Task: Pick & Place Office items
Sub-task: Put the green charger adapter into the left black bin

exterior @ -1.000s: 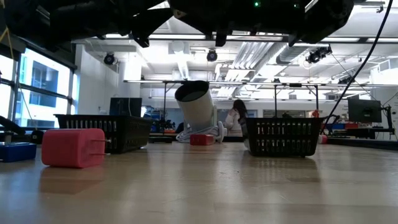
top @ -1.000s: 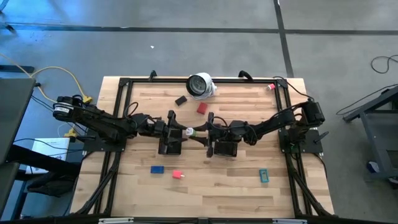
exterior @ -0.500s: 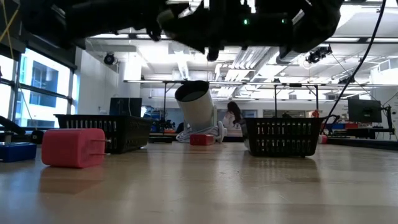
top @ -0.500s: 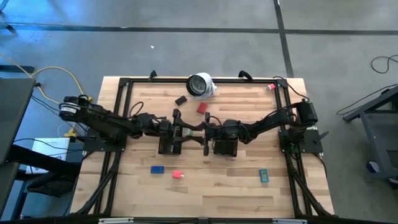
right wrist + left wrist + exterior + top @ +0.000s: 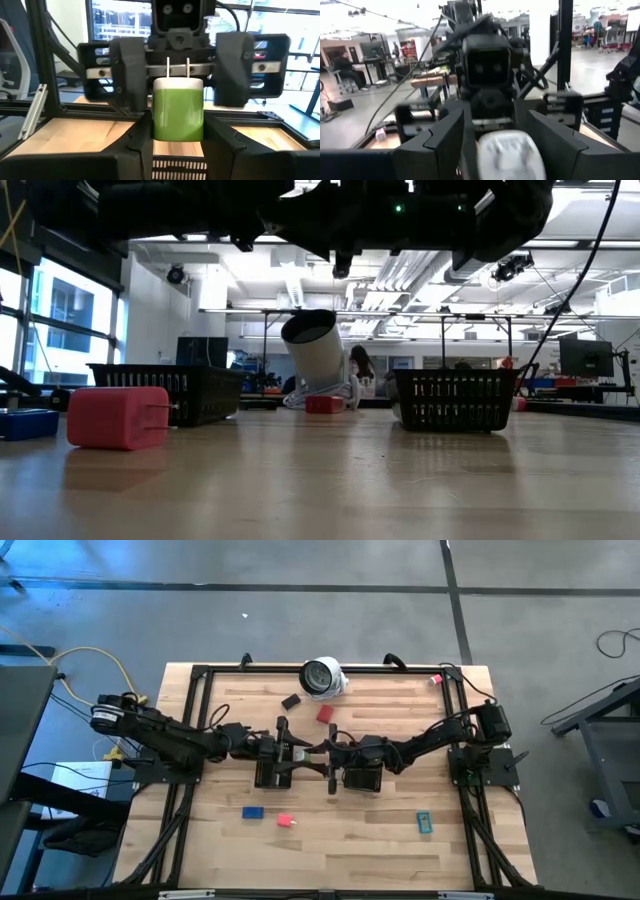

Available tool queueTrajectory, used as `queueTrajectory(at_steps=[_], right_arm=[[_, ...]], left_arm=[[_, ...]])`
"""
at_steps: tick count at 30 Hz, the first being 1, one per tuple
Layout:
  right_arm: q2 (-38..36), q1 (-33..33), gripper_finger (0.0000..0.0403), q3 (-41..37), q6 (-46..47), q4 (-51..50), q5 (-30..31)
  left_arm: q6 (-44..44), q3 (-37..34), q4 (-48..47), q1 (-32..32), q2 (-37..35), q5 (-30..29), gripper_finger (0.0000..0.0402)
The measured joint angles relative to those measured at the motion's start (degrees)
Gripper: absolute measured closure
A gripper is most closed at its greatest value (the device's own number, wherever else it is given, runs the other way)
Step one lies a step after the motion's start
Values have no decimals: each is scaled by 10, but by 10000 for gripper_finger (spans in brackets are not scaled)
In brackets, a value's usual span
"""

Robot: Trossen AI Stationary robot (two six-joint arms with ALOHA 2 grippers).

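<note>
Table (image 5: 340, 850): pale wood planks inside a black frame; both arms reach in from the left and right edges and meet at the middle.
Left gripper (image 5: 296, 750): above the table's middle, facing the right gripper. Its fingers (image 5: 127, 75) stand wide on either side of the charger's white pronged end, with a gap showing; it grips nothing.
Right gripper (image 5: 328, 752): above the table's middle, fingers closed on the green body of the charger.
Left tray (image 5: 190, 392): black mesh, under the left gripper, just left of the middle.
Right tray (image 5: 455, 402): black mesh, under the right wrist, just right of the middle.
White round object (image 5: 322, 675): dark face, at the middle of the far edge.
Green charger (image 5: 177, 115): held in the air between the two grippers, prongs towards the left gripper.
Red piece (image 5: 324, 714): between the white round object and the grippers.
Dark brown piece (image 5: 291, 701): just left of the red piece, nearer the far edge.
Blue piece (image 5: 252, 811): towards the near edge, left of the middle.
Pink piece (image 5: 286, 821): just right of the blue piece.
Teal piece (image 5: 425, 823): towards the near right corner.
Corner piece (image 5: 436, 680): tiny, pinkish, at the far right corner.
</note>
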Motion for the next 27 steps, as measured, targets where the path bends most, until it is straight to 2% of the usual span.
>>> queueTrajectory(at_steps=[27], right_arm=[[-11, 8, 286, -3, -30, -12, 19]], left_arm=[[2, -1, -19, -3, -2, -8, 195]])
